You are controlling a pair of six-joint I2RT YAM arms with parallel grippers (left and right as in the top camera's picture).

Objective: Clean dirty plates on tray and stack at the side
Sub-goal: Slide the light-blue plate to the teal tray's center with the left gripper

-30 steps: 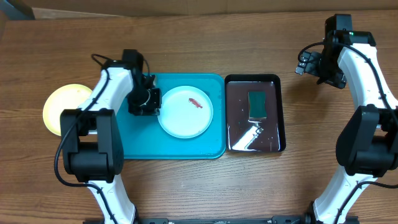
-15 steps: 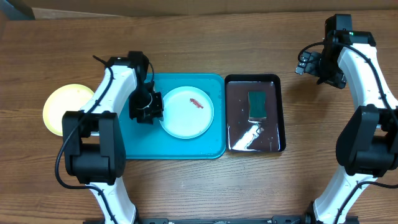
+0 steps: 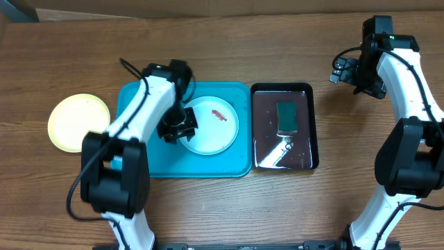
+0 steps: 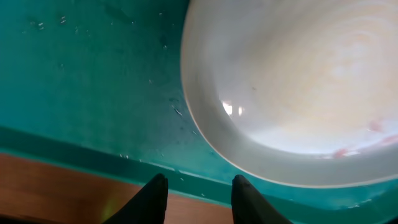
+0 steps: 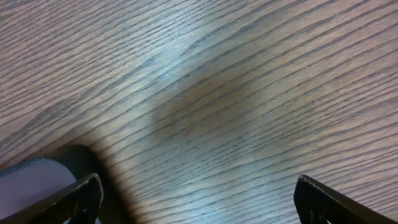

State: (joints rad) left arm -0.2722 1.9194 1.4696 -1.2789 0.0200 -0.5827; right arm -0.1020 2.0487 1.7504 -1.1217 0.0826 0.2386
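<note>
**Desk:** Where is your left claw?

**Me:** I've got the left claw (image 3: 177, 129) over the turquoise tray (image 3: 208, 165), centre-left of the overhead frame, right at the left rim of the white plate (image 3: 211, 128). On its wrist camera the two fingers (image 4: 155, 199) are slightly spread with nothing between them. The plate fills the upper right of that view. The claw is above the plate, not touching it.

**Desk:** Is the plate dirty?

**Me:** I see a small reddish smear (image 3: 218, 116) on its upper right part. The plate lies flat on the tray.

**Desk:** Any other plates?

**Me:** One yellow plate (image 3: 78, 122) sits on the counter (image 3: 208, 208) just beside the tray, at the left of the frame.

**Desk:** And the right side?

**Me:** The right claw (image 3: 342, 70) is up in the upper right, over bare counter, its fingers spread wide and holding nothing. Right of the turquoise tray sits a dark glossy tray (image 3: 305, 139) with a green block (image 3: 286, 117) in it.
</note>
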